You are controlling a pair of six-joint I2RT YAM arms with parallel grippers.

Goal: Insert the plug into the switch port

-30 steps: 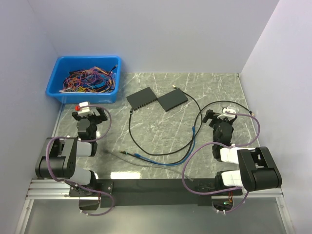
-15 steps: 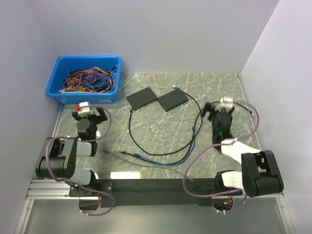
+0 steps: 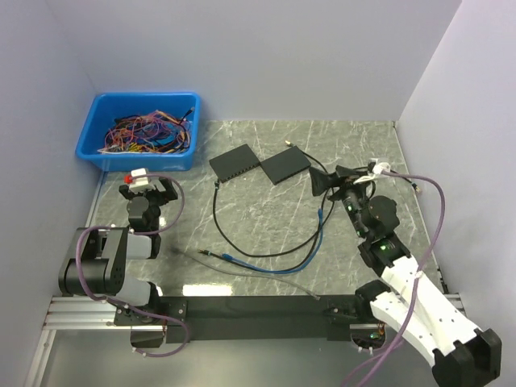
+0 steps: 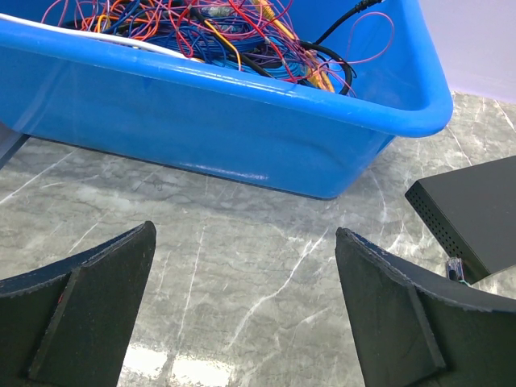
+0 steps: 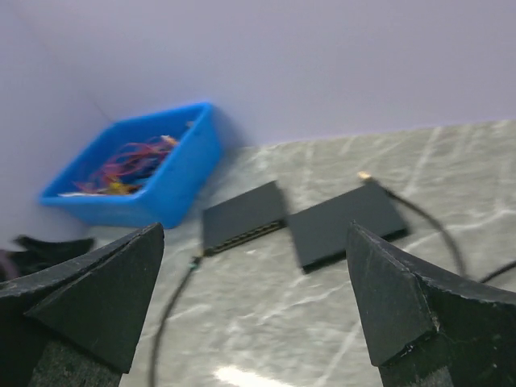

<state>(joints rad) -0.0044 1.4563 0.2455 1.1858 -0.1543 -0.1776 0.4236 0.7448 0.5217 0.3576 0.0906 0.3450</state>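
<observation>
Right fingers (image 5: pixel 89 290) wide apart, empty, above grey marble worktop (image 3: pixel 258 201) at centre right, flat black rectangular switch box (image 3: pixel 234 163) upper centre, left fingers (image 4: pixel 403 314) apart, empty, lower left

A grey marbled table (image 3: pixel 355 137) held a blue bin (image 3: pixel 133 159) at upper left, one black switch (image 3: pixel 235 164) beside a second switch (image 3: pixel 285 165) mid-frame, and a black cable (image 3: pixel 215 218) and a blue cable (image 3: pixel 270 271) below.
</observation>
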